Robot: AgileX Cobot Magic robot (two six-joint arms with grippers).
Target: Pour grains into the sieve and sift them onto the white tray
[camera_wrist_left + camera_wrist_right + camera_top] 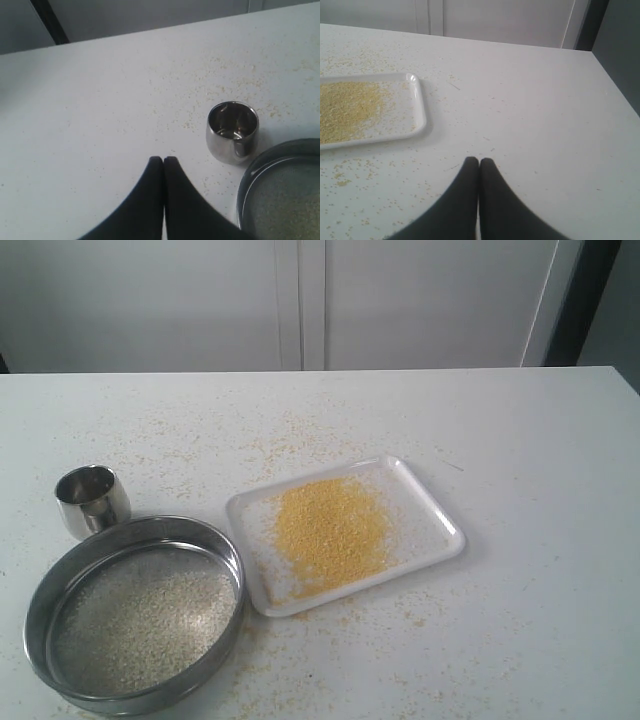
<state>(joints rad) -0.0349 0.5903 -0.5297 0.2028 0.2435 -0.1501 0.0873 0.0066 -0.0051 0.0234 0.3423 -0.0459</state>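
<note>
- Left gripper (163,159): black jaws pressed together, holding nothing, hovering over the bare white table (520,440).
- Right gripper (479,160): same story, shut and empty, over open tabletop on the right.
- Nearest the left fingertips, but clear of them, stands the small rounded steel cup (232,131), which looks empty.
- Just past it sits the wide round steel sieve (140,532) at near left, so it's the left arm's reach; it's round, with no long axis to line up.
- Pale grains (140,620) lie on its mesh.
- The shallow white rectangular tray (428,525) sits at centre with its long axis roughly left-right, and carries the yellow heap.
- Sieve wall and tray corner are very close; whether they touch, I cannot tell.
- There's plenty of room far and right.
</note>
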